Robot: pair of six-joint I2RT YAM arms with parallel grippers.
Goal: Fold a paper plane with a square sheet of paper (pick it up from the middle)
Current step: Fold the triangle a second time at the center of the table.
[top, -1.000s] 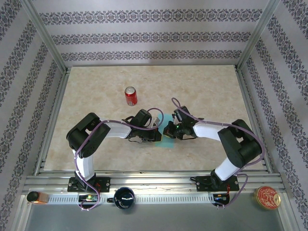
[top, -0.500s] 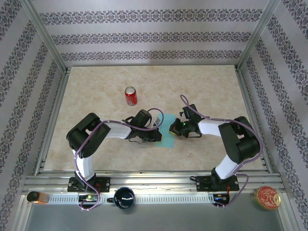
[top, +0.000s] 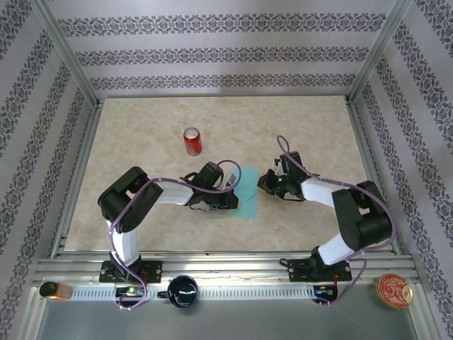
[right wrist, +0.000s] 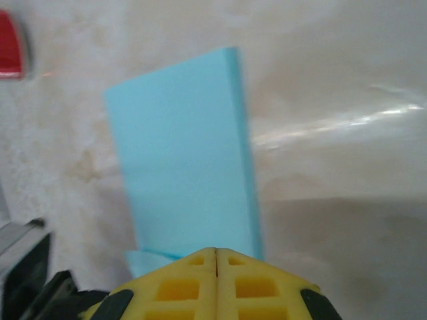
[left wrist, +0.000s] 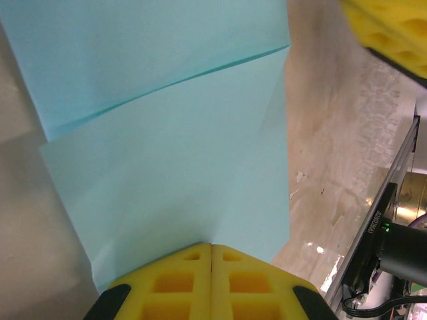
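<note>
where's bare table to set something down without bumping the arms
Widest: the far table beyond the can, wall to wall. Also the near strip between both arms, in front of the paper. Crowded: mid-table, where the left tool and right tool flank the paper.

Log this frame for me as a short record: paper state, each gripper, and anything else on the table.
paper: turquoise sheet, folded with a crease showing, lying on the table, not yet a plane
left gripper: fingers shut, tips over the sheet's edge
right gripper: fingers shut, beside the sheet; contact unclear
other: red can, upright, apart from the sheet
</note>
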